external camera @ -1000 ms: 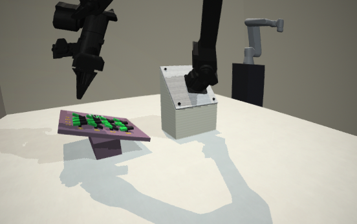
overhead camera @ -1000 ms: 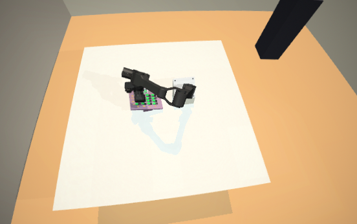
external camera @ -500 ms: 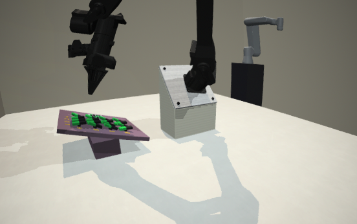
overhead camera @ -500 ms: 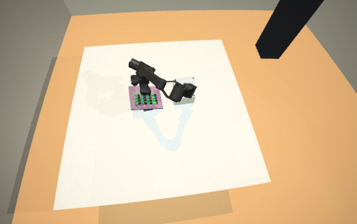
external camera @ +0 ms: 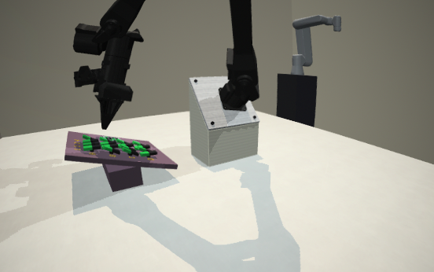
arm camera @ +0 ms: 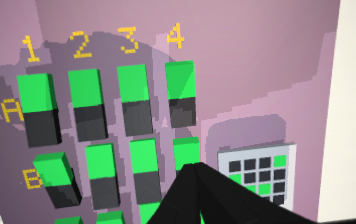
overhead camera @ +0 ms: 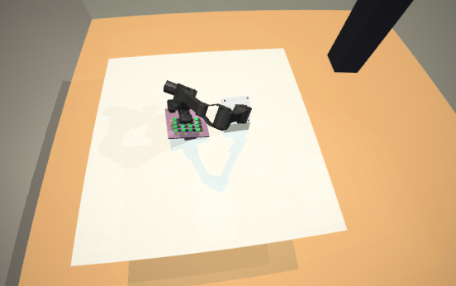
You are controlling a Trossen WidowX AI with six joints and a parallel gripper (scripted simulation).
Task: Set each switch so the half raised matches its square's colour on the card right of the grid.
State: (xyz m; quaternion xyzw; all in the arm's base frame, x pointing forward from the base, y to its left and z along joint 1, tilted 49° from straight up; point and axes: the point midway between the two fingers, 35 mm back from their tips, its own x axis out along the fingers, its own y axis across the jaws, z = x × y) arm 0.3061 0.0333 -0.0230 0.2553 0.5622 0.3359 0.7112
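The purple panel [overhead camera: 205, 133] [external camera: 167, 163] [arm camera: 260, 55] bears rows of green and dark grey switches. In the wrist view, switch A4 [arm camera: 180, 80] and the angled switch B1 [arm camera: 52, 171] look raised at their green halves; A1 [arm camera: 42, 127], A2 [arm camera: 90, 122] and A3 [arm camera: 136, 117] look raised at their dark halves. The card [arm camera: 223, 159] shows dark, dark, dark, green in its far row and green, dark, dark, dark in the second; its lower part is partly hidden. My gripper [external camera: 104, 128] [arm camera: 193, 172] is shut and empty above the panel. It hides part of B4 and lower rows.
A grey sloped block [overhead camera: 236, 127] [external camera: 232, 145] stands beside the panel. A dark pedestal [external camera: 296, 98] with a small grey arm [external camera: 304, 43] stands in the background. The panel rests tilted on a short purple foot [external camera: 123, 178].
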